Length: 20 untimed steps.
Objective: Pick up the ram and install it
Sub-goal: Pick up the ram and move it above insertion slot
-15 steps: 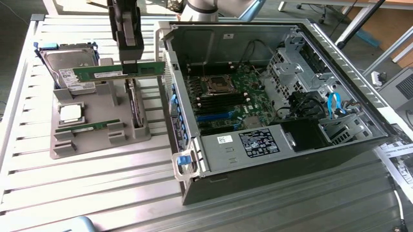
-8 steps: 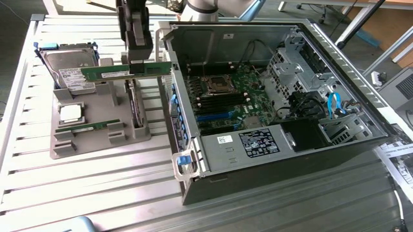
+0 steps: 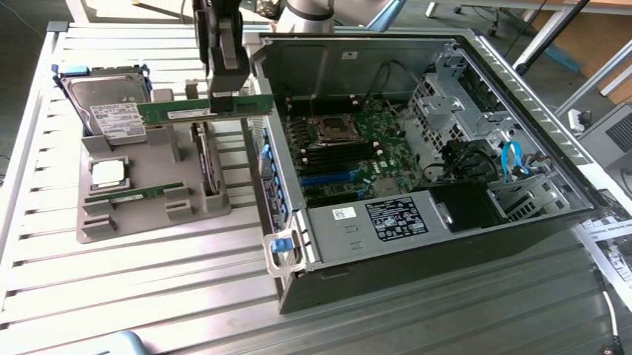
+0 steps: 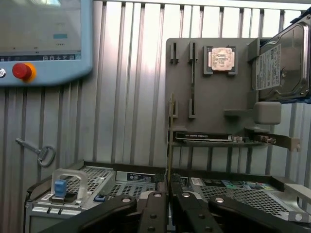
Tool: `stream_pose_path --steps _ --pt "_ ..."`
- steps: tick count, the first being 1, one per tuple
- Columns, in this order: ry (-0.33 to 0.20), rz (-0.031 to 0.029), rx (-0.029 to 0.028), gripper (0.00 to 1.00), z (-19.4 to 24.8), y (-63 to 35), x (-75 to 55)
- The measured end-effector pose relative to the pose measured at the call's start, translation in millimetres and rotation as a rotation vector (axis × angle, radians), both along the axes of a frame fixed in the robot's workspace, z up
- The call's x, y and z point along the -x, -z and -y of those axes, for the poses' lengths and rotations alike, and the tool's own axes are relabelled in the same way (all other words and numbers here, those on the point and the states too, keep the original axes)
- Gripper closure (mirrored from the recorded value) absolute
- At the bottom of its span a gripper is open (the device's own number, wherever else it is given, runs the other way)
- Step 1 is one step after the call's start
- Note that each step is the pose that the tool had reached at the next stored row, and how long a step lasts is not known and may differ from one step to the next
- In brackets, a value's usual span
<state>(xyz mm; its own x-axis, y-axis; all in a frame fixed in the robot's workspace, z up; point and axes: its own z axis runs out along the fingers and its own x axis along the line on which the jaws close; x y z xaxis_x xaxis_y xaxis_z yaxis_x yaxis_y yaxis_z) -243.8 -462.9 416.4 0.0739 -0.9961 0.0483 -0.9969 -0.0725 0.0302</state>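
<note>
The ram [image 3: 188, 112], a long green stick with a white label, hangs level in the air above the grey parts holder [image 3: 138, 159], just outside the open computer case's [image 3: 474, 222] wall on the exterior view's left. My gripper [image 3: 230, 97] is shut on it near its middle, slightly toward the case end. In the wrist view the ram [image 4: 168, 145] shows edge-on as a thin strip rising from between my fingers [image 4: 154, 208], with the gripper [image 4: 168, 196] over the case's rim. The motherboard's memory slots [image 3: 336, 157] lie inside the case.
The holder carries a hard drive [image 3: 109, 103], a silver CPU [image 3: 106, 172], an upright expansion card [image 3: 203, 159] and another green stick [image 3: 133, 194]. A teach pendant with a red button [image 4: 22, 71] and a key [image 4: 41, 153] lie on the slatted table [image 3: 148, 281].
</note>
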Motion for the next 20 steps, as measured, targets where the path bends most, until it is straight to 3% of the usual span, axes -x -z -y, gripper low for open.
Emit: stream_pose_path --steps 20 --pt "0.000 -0.0001 0.0122 0.86 0.0 -0.1 -23.5"
